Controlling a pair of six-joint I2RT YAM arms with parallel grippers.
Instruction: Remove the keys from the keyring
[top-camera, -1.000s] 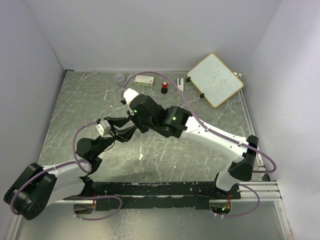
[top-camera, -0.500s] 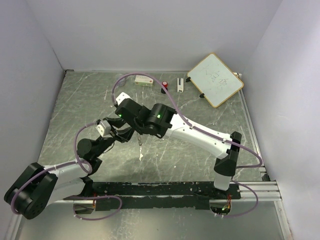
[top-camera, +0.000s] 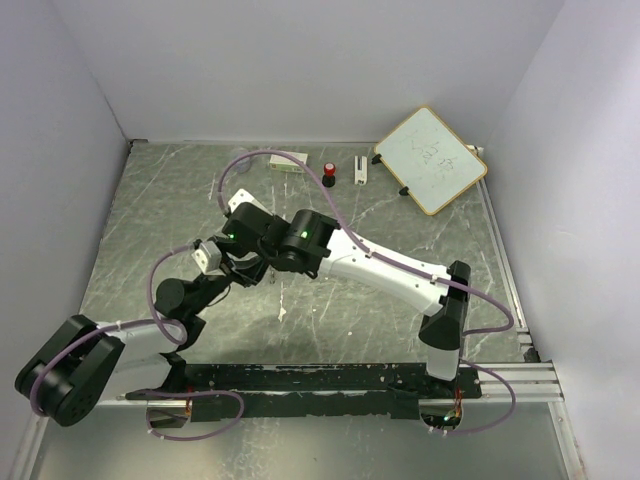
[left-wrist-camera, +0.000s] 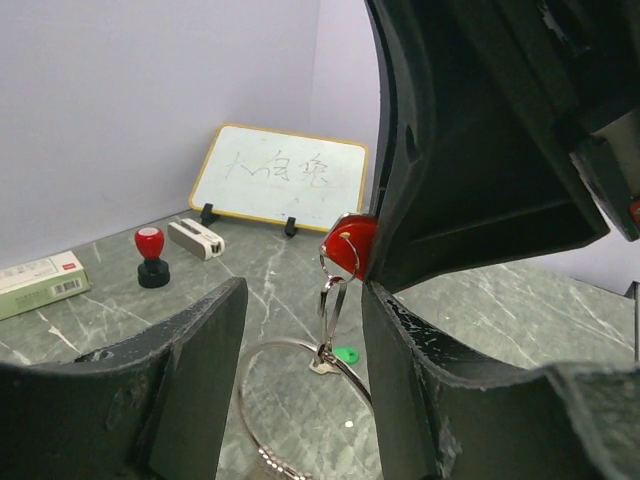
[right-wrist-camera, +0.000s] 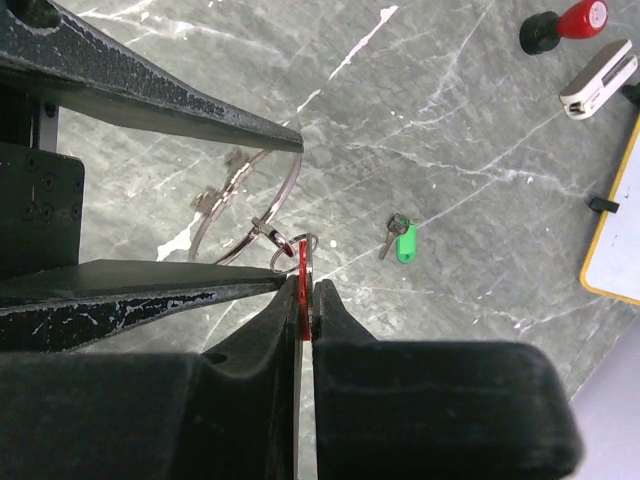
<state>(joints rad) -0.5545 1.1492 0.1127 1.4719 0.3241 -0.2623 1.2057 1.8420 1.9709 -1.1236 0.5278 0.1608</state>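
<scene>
Since the frame a second back, the right arm (top-camera: 380, 268) is swinging its elbow and wrist across the table (top-camera: 150, 200) toward 9 o'clock. Its upright link by the base is shifting the same way, while the left arm (top-camera: 130, 335) is hardly changing. In the top view both arms are meeting at about 9 o'clock of the table's middle. The right gripper (right-wrist-camera: 304, 290) is pressing its fingertips together on the red key (right-wrist-camera: 303, 262), whose plastic head is showing as a thin red edge between them. The left gripper (left-wrist-camera: 303, 300) is keeping its fingers partway apart, with the keyring (left-wrist-camera: 276, 345) sitting between them. The wire is appearing to touch neither inner face, so the left gripper is not yet clamping the ring across its width. Small loops (left-wrist-camera: 333, 290) are hanging from the red key down to the keyring, linking the two above the table. The green key (right-wrist-camera: 402, 243) is lying flat on the table, off the keyring, at about 3 o'clock of the red key in the right wrist view. Along the far edge in the top view, a black knob with a red top (top-camera: 328, 175) is standing at 12 o'clock. A white box (top-camera: 287, 163) is lying just toward 11 o'clock of it, and a whiteboard (top-camera: 430, 158) is sitting at about 1 o'clock.
</scene>
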